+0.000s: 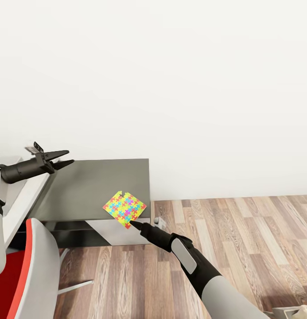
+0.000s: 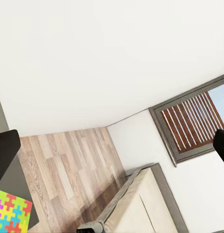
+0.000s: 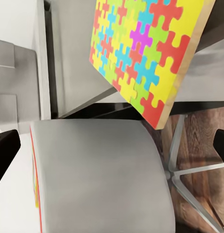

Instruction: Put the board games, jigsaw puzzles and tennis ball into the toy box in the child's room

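A red chair with a grey back stands just before the table, under the left arm. The jigsaw puzzle lies flat on the table's dark section, near its front edge, turned diamond-wise with one corner overhanging. The right gripper, fingers apart, reaches low toward that corner. The left gripper hovers above the table, fingers apart.

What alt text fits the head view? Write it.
A multicolour jigsaw puzzle sheet lies at the dark grey desk section's front edge, the right gripper at its near corner. The left gripper hovers above the desk, beside a red chair.
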{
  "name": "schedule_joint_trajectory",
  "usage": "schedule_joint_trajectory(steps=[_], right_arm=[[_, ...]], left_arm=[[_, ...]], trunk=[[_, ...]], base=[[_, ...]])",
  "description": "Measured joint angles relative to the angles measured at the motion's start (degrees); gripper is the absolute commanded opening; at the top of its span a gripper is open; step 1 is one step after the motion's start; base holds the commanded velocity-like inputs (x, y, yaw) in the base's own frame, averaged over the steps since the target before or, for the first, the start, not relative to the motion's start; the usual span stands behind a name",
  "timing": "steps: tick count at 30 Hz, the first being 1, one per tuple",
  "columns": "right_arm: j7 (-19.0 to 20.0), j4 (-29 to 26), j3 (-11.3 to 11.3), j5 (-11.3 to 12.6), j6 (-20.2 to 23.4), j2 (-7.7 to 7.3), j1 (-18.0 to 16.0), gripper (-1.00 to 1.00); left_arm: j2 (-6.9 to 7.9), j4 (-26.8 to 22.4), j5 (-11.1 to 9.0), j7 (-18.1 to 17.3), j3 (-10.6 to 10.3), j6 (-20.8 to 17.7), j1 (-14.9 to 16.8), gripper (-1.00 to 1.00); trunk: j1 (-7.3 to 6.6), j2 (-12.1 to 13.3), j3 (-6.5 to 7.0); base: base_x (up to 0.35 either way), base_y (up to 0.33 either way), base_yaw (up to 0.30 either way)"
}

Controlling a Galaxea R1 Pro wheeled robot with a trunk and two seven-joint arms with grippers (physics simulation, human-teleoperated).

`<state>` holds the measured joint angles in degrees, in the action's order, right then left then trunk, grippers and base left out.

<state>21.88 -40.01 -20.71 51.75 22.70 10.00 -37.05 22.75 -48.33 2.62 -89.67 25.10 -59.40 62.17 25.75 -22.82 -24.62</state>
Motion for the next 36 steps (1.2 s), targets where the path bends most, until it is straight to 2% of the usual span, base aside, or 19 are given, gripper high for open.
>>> schedule_joint_trajectory(steps=[36], right_arm=[[0.0, 0.0, 0.0, 0.0, 0.1, 0.0, 0.0, 1.0]], left_arm=[[0.02, 0.0, -0.1, 0.0, 0.1, 0.0, -0.2, 1.0]], trunk=[[0.0, 0.0, 0.0]], base=[[0.0, 0.003, 0.0]])
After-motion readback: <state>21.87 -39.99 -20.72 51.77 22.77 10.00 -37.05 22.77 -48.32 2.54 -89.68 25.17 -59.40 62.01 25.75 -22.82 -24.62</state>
